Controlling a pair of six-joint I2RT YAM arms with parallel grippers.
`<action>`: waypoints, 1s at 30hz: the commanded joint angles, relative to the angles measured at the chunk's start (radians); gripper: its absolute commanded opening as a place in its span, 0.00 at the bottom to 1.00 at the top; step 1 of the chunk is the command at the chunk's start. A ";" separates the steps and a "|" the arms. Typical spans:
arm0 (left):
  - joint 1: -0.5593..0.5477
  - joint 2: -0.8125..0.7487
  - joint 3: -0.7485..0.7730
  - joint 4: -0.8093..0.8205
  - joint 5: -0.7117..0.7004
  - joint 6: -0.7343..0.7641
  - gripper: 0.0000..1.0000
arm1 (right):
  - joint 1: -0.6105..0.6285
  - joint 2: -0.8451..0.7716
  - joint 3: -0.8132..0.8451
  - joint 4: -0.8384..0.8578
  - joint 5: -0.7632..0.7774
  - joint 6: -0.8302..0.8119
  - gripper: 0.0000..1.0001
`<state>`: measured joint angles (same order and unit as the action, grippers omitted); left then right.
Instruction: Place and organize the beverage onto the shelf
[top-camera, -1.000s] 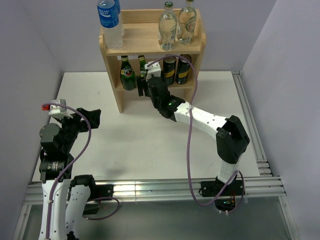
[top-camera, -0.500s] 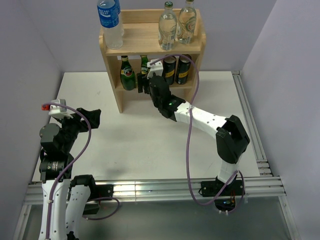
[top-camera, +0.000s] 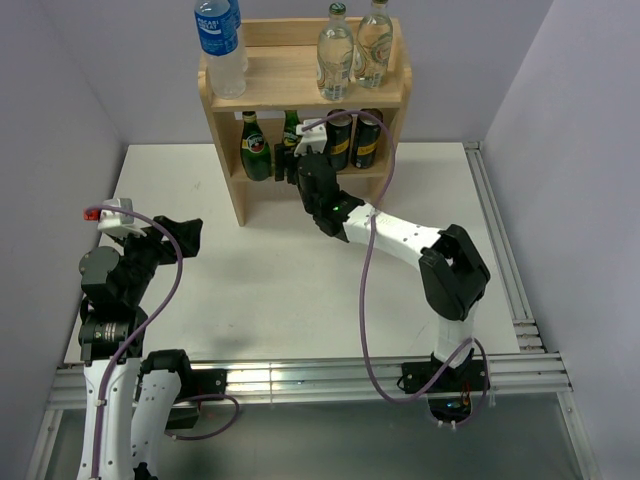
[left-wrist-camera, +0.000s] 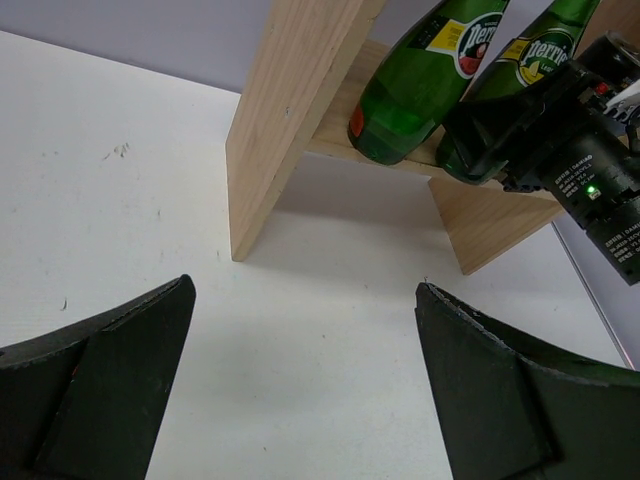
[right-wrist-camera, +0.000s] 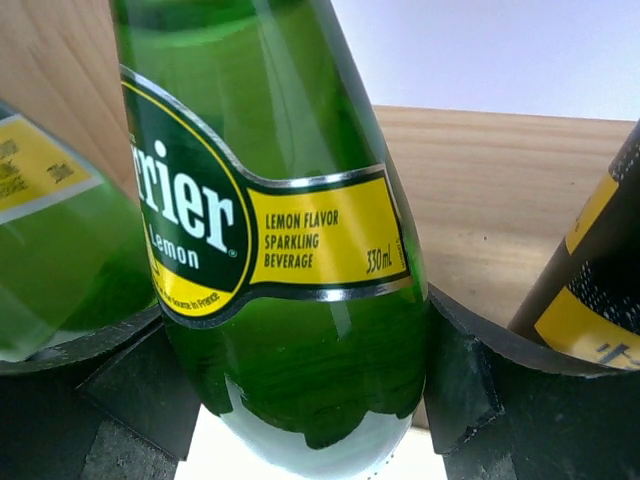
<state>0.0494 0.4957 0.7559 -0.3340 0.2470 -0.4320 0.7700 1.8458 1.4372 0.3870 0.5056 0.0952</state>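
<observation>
The shelf (top-camera: 285, 78) stands at the table's back. Two clear glass bottles (top-camera: 335, 55) are on its top tier. On the lower tier are a green bottle (top-camera: 254, 148), two dark cans (top-camera: 352, 140) and a second green bottle (right-wrist-camera: 290, 300) between them. My right gripper (top-camera: 292, 165) reaches into the lower tier and is shut on that second bottle's lower body, a finger (right-wrist-camera: 470, 385) pressed against each side. The left wrist view shows both green bottles (left-wrist-camera: 420, 80) and the right gripper (left-wrist-camera: 540, 130). My left gripper (left-wrist-camera: 305, 290) hangs open over bare table, well to the shelf's front left.
A tall plastic water bottle (top-camera: 221, 45) with a blue label stands on the top tier's left end. The shelf's left side panel (left-wrist-camera: 285, 120) reaches down to the table. Grey walls close in the left, back and right, and a metal rail (top-camera: 500, 250) runs along the right edge.
My right arm has pushed slightly deeper into the lower tier with the green bottle. The left arm has not moved.
</observation>
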 joint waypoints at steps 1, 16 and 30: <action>0.006 0.007 0.002 0.046 0.018 0.001 0.99 | -0.015 -0.002 0.080 0.174 0.027 0.014 0.00; 0.006 0.007 0.002 0.047 0.021 0.001 0.99 | -0.038 0.087 0.112 0.208 0.037 0.044 0.00; 0.007 0.009 0.002 0.047 0.021 0.001 0.99 | -0.038 0.078 0.062 0.196 0.025 0.074 0.00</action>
<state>0.0513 0.5018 0.7559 -0.3336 0.2497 -0.4320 0.7414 1.9335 1.4899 0.4942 0.5228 0.1417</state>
